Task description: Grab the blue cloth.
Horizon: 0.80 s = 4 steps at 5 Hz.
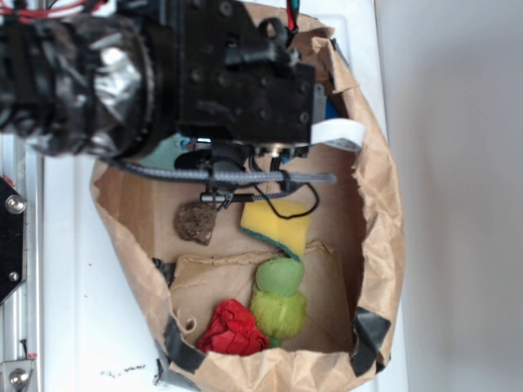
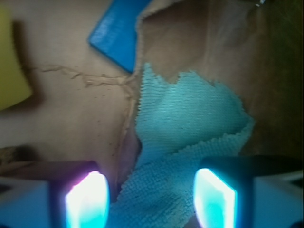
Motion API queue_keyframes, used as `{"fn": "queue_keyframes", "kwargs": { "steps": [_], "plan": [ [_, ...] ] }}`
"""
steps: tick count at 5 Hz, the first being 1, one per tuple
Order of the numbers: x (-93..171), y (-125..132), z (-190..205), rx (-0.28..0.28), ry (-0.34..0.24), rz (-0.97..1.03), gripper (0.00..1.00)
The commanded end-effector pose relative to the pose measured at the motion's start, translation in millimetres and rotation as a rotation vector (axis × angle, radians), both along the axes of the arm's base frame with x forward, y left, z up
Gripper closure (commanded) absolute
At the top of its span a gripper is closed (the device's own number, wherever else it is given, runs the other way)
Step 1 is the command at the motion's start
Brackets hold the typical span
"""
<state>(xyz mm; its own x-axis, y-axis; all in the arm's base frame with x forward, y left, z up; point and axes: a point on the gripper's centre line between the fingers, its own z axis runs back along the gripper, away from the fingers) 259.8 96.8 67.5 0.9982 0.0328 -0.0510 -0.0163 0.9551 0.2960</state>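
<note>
The blue cloth (image 2: 190, 118), a pale teal terry rag with ragged edges, lies on the brown paper floor of the bag. In the wrist view a fold of it runs down between my two glowing fingertips. My gripper (image 2: 149, 190) is open and straddles that fold, with one pad (image 2: 88, 199) to its left and the other (image 2: 213, 199) to its right. In the exterior view the black arm body (image 1: 237, 73) hides the fingers and most of the cloth. Only a teal sliver of the cloth (image 1: 169, 152) shows there.
A bright blue rigid block (image 2: 116, 31) lies beyond the cloth. A yellow sponge (image 1: 276, 224), a brown rock (image 1: 196, 222), two green balls (image 1: 279, 278) and a red crumpled thing (image 1: 233, 331) sit inside the torn paper bag (image 1: 384, 204).
</note>
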Motion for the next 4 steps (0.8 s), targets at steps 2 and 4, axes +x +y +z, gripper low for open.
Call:
{"fn": "queue_keyframes", "kwargs": {
  "steps": [2,4],
  "plan": [
    [-9,1,28,-0.21,-0.07,0.347,0.0],
    [-16,-4,32,-0.269,-0.248,0.56,0.0]
  ]
}}
